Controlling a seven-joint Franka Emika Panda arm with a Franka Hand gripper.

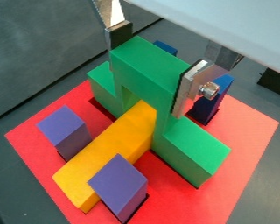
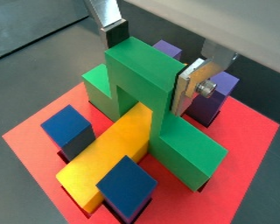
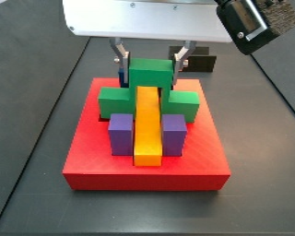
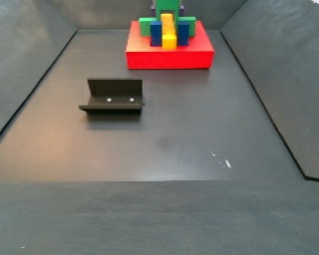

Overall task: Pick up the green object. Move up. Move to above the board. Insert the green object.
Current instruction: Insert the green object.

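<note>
A: Tabletop (image 4: 162,149) first: what is it like?

B: Dark grey, matte, with raised dark walls sloping up around it in a side view. A few pale scuffs mark the bare middle. The fixture (image 4: 112,98) stands on it alone, well apart from the board (image 4: 170,56), which sits at the far end.

A: And the board itself?

B: A red square slab (image 3: 147,168). A long yellow bar (image 3: 147,124) runs down its centre, with a purple block (image 3: 119,132) just beside it on each side. In a wrist view, blue blocks (image 2: 70,128) flank the bar too; they are a separate pair at its other end.

A: Where is the green object?

B: On the board, straddling the yellow bar, its raised middle cube (image 3: 149,73) over the bar and its low cubes down on either side. In both wrist views it (image 1: 149,87) reads as an arch across the bar.

A: The end effector?

B: Directly above the board (image 3: 149,58), its silver fingers (image 1: 199,83) pinching the green object's middle cube from both sides.
</note>
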